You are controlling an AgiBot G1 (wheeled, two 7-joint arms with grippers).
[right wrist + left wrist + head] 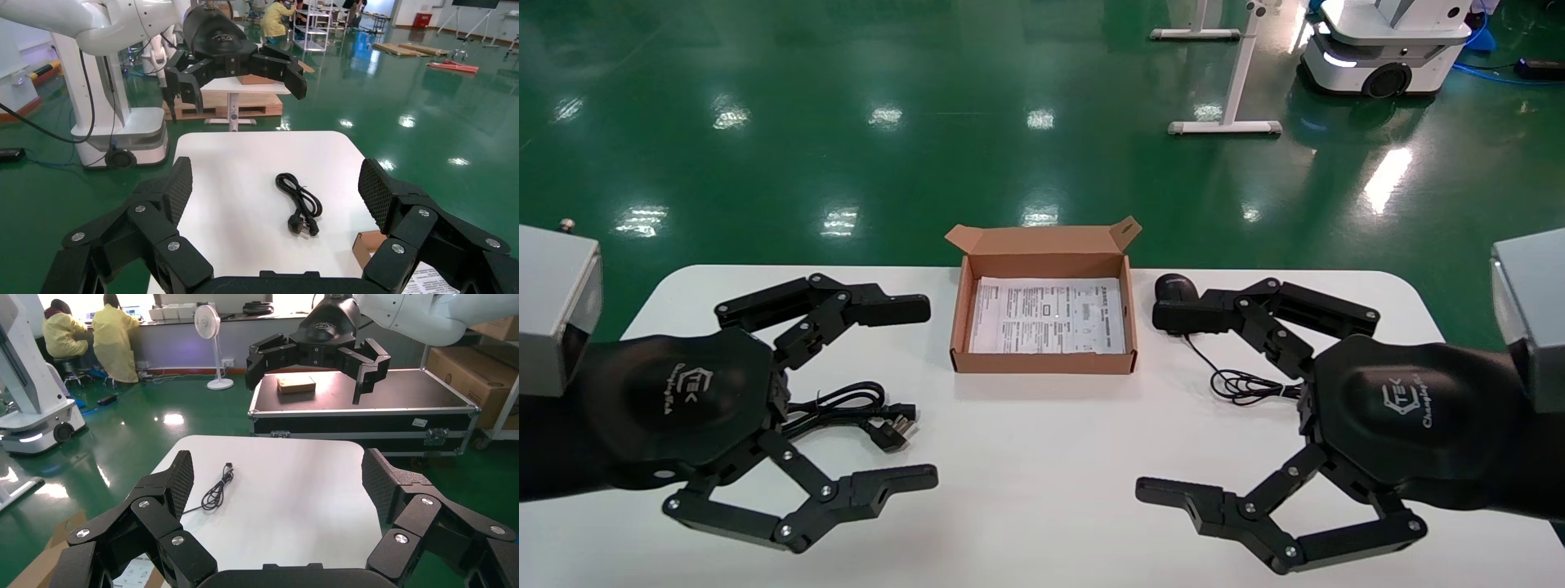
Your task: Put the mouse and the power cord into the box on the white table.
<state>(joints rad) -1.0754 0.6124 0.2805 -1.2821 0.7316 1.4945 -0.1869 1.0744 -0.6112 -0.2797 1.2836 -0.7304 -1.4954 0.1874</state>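
The open brown box point(1042, 362) with a white printed sheet inside stands at the far middle of the white table point(1042, 465). To its right lies the black mouse point(1175, 287), partly hidden behind a finger of my right gripper point(1152, 402); its thin wire point(1242, 384) point(215, 491) is coiled nearer me. The power cord point(854, 408) point(300, 202) lies left of the box, plug toward the middle. My left gripper point(928, 392) hovers open over the cord and holds nothing. The right gripper is open too and holds nothing.
Green floor surrounds the table. A white mobile robot point(1385, 41) and white stand legs point(1226, 126) are far behind. In the left wrist view a black flight case point(367, 410) stands beyond the table's end.
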